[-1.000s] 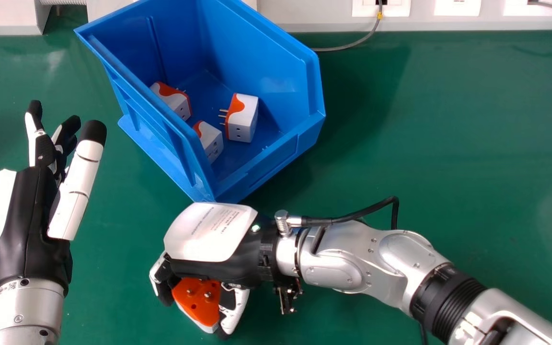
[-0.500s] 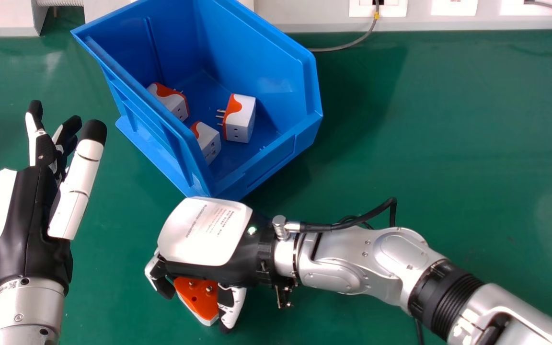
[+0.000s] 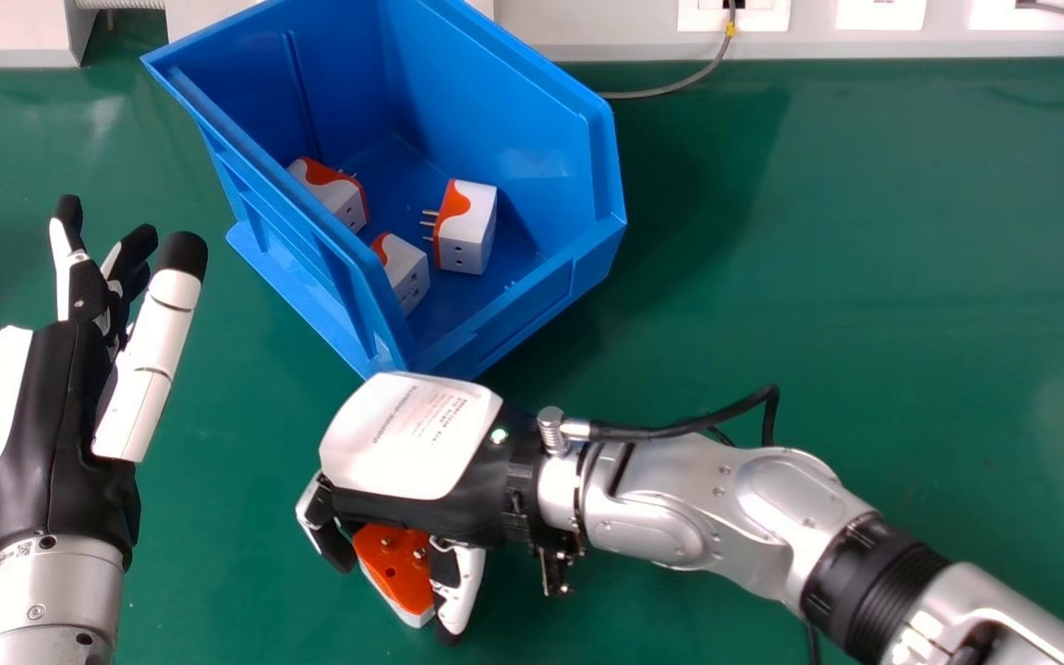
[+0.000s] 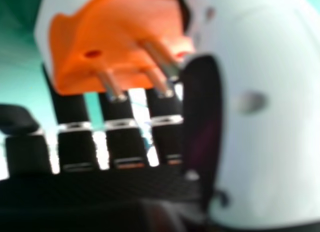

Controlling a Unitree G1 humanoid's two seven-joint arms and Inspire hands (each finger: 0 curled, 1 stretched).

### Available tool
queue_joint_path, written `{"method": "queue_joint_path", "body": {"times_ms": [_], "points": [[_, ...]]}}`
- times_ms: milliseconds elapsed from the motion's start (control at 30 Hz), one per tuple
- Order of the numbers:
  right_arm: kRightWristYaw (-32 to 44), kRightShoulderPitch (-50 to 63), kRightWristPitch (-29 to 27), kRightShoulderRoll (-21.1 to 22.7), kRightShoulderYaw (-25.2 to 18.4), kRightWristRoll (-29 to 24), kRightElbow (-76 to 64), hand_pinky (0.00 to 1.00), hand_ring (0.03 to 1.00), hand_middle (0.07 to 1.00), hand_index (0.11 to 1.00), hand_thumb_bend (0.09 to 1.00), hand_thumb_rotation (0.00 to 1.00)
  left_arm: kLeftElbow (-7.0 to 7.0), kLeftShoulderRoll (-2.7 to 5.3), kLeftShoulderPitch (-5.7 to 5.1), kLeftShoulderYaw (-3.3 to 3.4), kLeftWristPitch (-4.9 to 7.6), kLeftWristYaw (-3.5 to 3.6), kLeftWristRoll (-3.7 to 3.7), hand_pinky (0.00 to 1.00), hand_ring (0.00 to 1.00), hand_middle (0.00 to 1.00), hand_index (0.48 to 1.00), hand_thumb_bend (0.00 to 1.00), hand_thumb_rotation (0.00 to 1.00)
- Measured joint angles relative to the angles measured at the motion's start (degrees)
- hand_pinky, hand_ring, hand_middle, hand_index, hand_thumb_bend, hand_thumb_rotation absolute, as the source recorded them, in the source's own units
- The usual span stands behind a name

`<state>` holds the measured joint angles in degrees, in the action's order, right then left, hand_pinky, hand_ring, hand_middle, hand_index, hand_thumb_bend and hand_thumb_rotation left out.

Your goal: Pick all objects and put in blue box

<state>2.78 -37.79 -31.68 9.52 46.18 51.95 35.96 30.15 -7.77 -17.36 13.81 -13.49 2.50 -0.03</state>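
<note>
The white-and-orange adapter [image 3: 395, 568] has been shifted slightly nearer the blue box [image 3: 504, 102], pinched between the right hand's [image 3: 410, 436] fingers and thumb. Three adapters [image 3: 466, 231] are already boxed; deposit of the held one remains outstanding.

Box [image 3: 541, 296] on table [image 3: 828, 277], before wall [image 3: 587, 32]. Cable [image 3: 680, 90] behind box, to right. Inside box, three adapters: left adapter [image 3: 338, 199] farther back, near adapter [image 3: 407, 277] toward front, right adapter [image 3: 469, 229] right of both. Fourth adapter [image 3: 395, 563] in right hand [image 3: 426, 457], before box. Left hand [image 3: 56, 397] left of both.
</note>
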Motion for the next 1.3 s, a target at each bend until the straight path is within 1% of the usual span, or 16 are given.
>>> {"method": "queue_joint_path", "body": {"times_ms": [100, 233, 333, 433, 633, 800, 933, 1067, 1300], "points": [[1.0, 1.3, -0.1, 1.3, -0.6, -0.2, -2.7, 0.07, 0.112, 0.424, 0.476, 0.515, 0.00, 0.04, 0.00, 0.03, -0.01, -0.32, 0.05, 0.00, 0.90, 0.97, 0.95, 0.945, 0.70, 0.83], [2.4, 2.4, -0.8, 2.8, -1.7, -0.9, -7.0, 0.08, 0.120, 0.407, 0.482, 0.512, 0.00, 0.05, 0.00, 0.04, 0.01, -0.39, 0.06, 0.00, 0.90, 0.97, 0.95, 0.945, 0.70, 0.83], [3.2, 2.8, -2.4, 3.7, -2.3, -2.3, -9.5, 0.08, 0.123, 0.396, 0.487, 0.510, 0.00, 0.05, 0.00, 0.05, 0.02, -0.42, 0.08, -0.01, 0.90, 0.96, 0.95, 0.945, 0.70, 0.83], [4.8, 3.7, -2.9, 4.4, -3.7, -4.4, -12.3, 0.08, 0.121, 0.432, 0.482, 0.515, 0.00, 0.06, -0.01, 0.08, 0.05, -0.45, 0.10, -0.02, 0.90, 0.96, 0.95, 0.945, 0.70, 0.83], [9.8, 7.2, -2.4, 6.2, -6.0, -8.0, -19.8, 0.08, 0.118, 0.457, 0.479, 0.517, 0.00, 0.06, -0.01, 0.19, 0.07, -0.47, 0.12, 0.00, 0.90, 0.96, 0.95, 0.945, 0.70, 0.83], [13.7, 10.3, -0.7, 8.3, -8.5, -11.2, -26.2, 0.08, 0.118, 0.464, 0.478, 0.518, 0.00, 0.05, -0.03, 0.32, 0.10, -0.59, 0.07, 0.07, 0.90, 0.96, 0.95, 0.945, 0.70, 0.83], [14.6, 12.2, 0.0, 9.9, -10.1, -11.4, -29.2, 0.08, 0.122, 0.466, 0.478, 0.518, 0.00, 0.04, -0.07, 0.44, 0.10, -0.61, 0.10, 0.06, 0.90, 0.96, 0.95, 0.945, 0.70, 0.83], [15.4, 14.0, 0.2, 11.6, -11.8, -11.5, -31.8, 0.09, 0.136, 0.467, 0.478, 0.518, 0.00, 0.00, -0.17, 0.61, 0.34, -0.61, 0.23, 0.03, 0.90, 0.96, 0.95, 0.945, 0.70, 0.83], [16.4, 16.6, 0.3, 13.7, -14.9, -13.1, -34.9, 0.07, 0.112, 0.468, 0.477, 0.519, 0.00, -0.49, -0.34, 1.11, 0.84, -0.61, 0.57, -0.05, 0.90, 0.96, 0.95, 0.945, 0.70, 0.83]]}}
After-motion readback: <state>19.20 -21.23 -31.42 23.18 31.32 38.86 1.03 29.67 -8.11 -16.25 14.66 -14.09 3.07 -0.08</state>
